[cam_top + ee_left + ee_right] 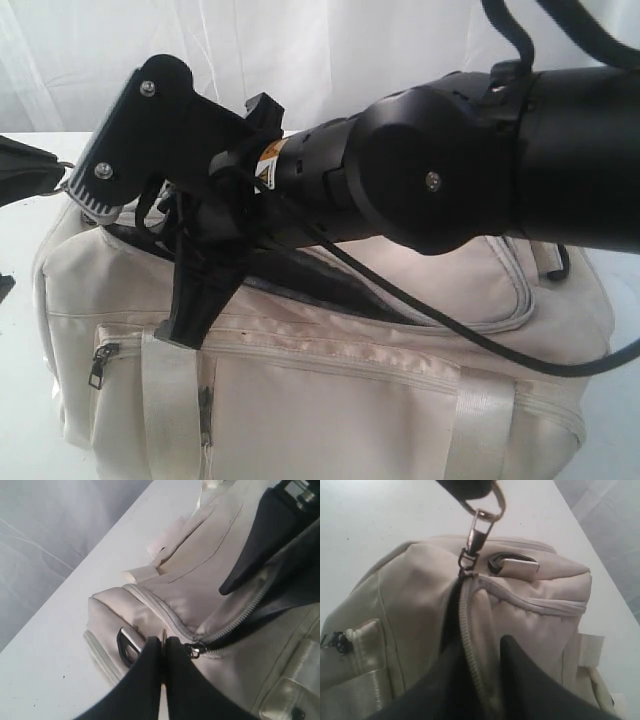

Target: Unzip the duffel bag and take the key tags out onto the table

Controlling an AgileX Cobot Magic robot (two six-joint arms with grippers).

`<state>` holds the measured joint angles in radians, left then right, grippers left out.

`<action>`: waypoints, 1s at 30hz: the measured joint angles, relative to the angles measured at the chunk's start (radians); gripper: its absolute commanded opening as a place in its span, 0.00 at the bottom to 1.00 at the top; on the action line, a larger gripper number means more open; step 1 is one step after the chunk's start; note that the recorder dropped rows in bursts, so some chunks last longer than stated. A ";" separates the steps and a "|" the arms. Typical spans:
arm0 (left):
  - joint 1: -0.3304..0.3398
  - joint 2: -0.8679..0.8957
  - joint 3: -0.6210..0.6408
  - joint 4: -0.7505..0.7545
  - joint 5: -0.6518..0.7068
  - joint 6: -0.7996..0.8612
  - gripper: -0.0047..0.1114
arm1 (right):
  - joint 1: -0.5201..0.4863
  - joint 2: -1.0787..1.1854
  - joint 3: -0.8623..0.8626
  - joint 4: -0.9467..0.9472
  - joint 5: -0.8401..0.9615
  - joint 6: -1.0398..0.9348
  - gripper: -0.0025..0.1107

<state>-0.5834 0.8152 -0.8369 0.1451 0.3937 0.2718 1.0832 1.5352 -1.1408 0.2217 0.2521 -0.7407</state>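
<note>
The cream duffel bag (350, 400) sits on the white table (18, 235) with its top zipper partly undone and dark lining showing. My left gripper (163, 641) is shut on the metal zipper pull (479, 527) at the bag's end, next to the slider (196, 649). In the exterior view it sits at the far left edge (55, 168). My right gripper (190, 322) reaches down across the bag top. Its fingers (525, 670) straddle the zipper edge (470, 645), one inside the opening and one outside, closing on that fabric edge. The key tags are hidden.
A black D-ring (126, 642) sits on the bag's end beside the pull. A small zipped side pocket (100, 365) and webbing handles (480, 420) face the front. The right arm's cable (450, 330) drapes over the bag top. White curtain stands behind.
</note>
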 measured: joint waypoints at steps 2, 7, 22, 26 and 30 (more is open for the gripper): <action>0.000 0.000 0.000 -0.002 0.000 0.000 0.04 | -0.002 0.000 0.000 0.000 0.000 0.000 0.08; 0.000 0.002 0.000 -0.006 -0.005 0.000 0.04 | -0.002 0.000 0.000 0.000 0.001 0.002 0.02; 0.000 0.261 0.000 0.082 -0.238 0.024 0.04 | -0.006 -0.057 -0.001 -0.009 0.147 -0.010 0.02; 0.000 0.283 0.000 0.114 -0.258 0.024 0.04 | -0.006 -0.066 -0.001 -0.009 0.176 -0.010 0.02; 0.001 0.300 0.000 0.169 -0.272 0.024 0.04 | -0.006 -0.069 -0.001 -0.011 0.205 -0.010 0.02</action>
<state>-0.5825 1.1152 -0.8369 0.3141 0.1215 0.2957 1.0774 1.4665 -1.1423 0.2108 0.4576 -0.7507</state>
